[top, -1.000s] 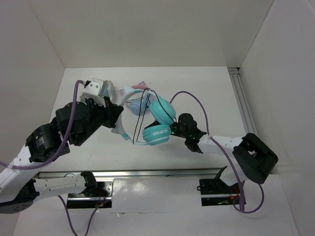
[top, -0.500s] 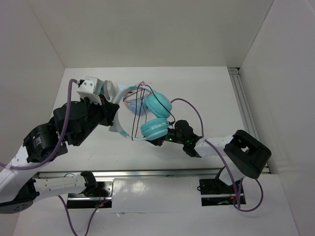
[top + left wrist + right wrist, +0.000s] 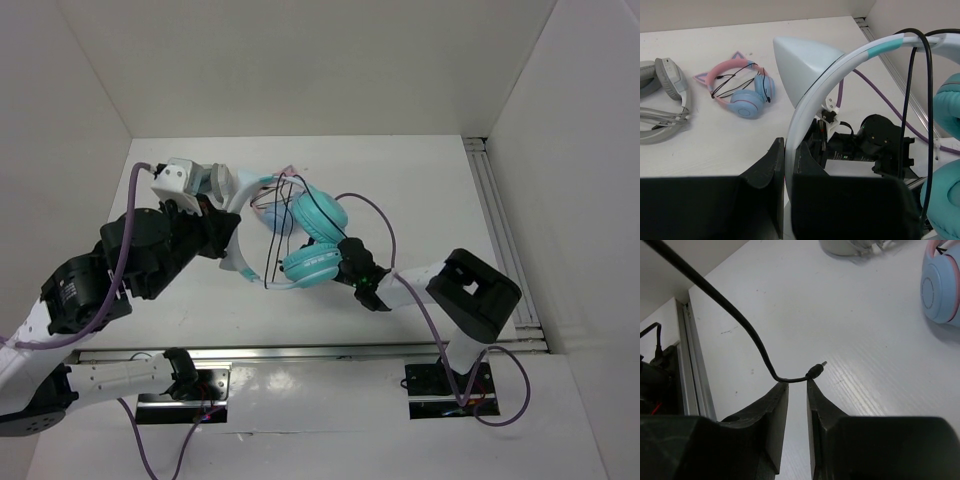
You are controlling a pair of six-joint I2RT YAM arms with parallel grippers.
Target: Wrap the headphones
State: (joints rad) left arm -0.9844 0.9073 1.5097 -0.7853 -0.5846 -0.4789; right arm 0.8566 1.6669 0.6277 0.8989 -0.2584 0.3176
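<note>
Headphones [image 3: 320, 213] with teal cups hang clear of the desk [image 3: 430, 180], over its middle. The pale headband is clamped between the left fingers [image 3: 777, 157], which are closed tight on it just below one cat ear. Two other pairs lie flat on the desk, a pink-band pair [image 3: 740, 92] and a grey-white pair [image 3: 665, 100], and neither is part of this job. The wrapping looks partly done. At least two strands of the thin black cable [image 3: 929, 100] cross the band near the cups, and the top view shows more black loops over the band, so some turns are on. What is left, as I judge it, is to wind on the free length and tuck the end. That end is with the right fingers [image 3: 785, 392], low over the desk towards its near edge. They are drawn almost together, with the cable caught across their tips and the plug [image 3: 816, 370] poking out just past them. I cannot trace how many turns there are, how tight they sit, or how much slack runs to the plug. The cups are cut off in the left wrist view, and from above the right fingers are mostly hidden under the cups.
</note>
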